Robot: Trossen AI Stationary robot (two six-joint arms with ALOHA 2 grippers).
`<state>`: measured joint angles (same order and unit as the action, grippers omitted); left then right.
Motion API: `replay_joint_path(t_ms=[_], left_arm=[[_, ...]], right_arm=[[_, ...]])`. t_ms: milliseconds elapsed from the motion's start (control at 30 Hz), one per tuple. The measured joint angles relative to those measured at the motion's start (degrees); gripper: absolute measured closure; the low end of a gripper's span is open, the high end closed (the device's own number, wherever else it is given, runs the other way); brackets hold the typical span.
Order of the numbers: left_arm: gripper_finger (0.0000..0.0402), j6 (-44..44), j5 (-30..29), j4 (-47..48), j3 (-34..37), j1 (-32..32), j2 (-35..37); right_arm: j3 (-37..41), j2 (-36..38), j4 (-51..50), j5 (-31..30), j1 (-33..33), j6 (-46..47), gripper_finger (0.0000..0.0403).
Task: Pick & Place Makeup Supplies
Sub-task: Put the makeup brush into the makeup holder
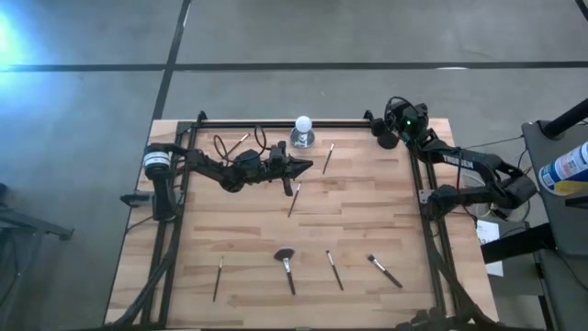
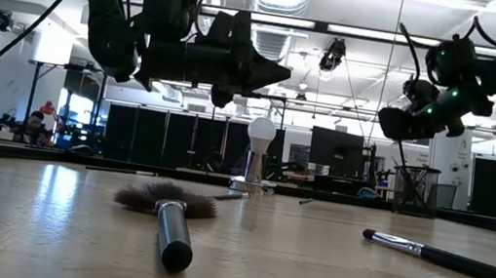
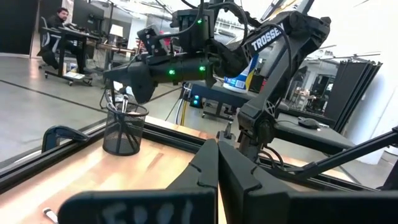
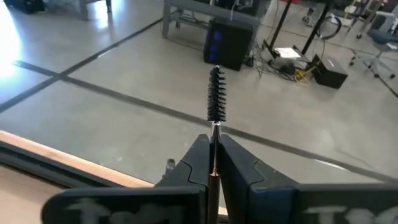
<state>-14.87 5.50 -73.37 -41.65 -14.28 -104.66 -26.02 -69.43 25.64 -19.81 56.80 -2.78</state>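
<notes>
We read "TROSSE" in white on the right arm, upper middle of the left wrist view; nothing else is legible.

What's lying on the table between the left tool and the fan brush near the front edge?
In the high view, one slim brush lies on the wood below the left tool; from there to the fan brush the table is bare.
</notes>
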Motion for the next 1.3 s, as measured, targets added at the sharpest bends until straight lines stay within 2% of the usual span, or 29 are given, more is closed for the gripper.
replay_joint_path(t_ms=[133,333,533,700,833,1000,1133,1300], left_arm=[[0.0399,0.0,0.0,0.2,0.0,0.0,0.0],[0.0399,-0.1,0.0,0.3,0.0,0.0,0.0],[0.0399,-0.1,-0.3,1.6,0.0,0.0,0.0],[0.0399,-0.1,-0.5,2.0,0.0,-0.1,0.0],[0.0399,-0.1,-0.5,2.7,0.0,-0.2,0.0],[0.0399,-0.5,-2.0,3.9,0.0,-0.3,0.0],[0.0399,-2.3,-2.6,7.7,0.0,-0.3,0.0],[0.0399,-4.4,-2.8,13.2,0.0,0.9,0.0]], right_arm=[[0.2,-1.3,-0.3,-0.1,0.0,2.1,0.0381],[0.3,-1.8,-3.1,-0.1,0.0,4.8,0.0338],[-0.3,1.1,-7.2,1.3,0.0,5.8,0.0305],[-2.1,5.7,-15.0,4.1,-0.2,5.8,0.0293],[-3.0,11.1,-23.0,8.3,-0.3,5.0,0.031],[-1.1,19.2,-28.8,13.9,-2.2,3.3,0.0356],[2.6,25.1,-29.2,20.4,-5.1,2.5,0.0389],[10.1,31.7,-23.7,23.9,-11.3,4.1,0.0394]])
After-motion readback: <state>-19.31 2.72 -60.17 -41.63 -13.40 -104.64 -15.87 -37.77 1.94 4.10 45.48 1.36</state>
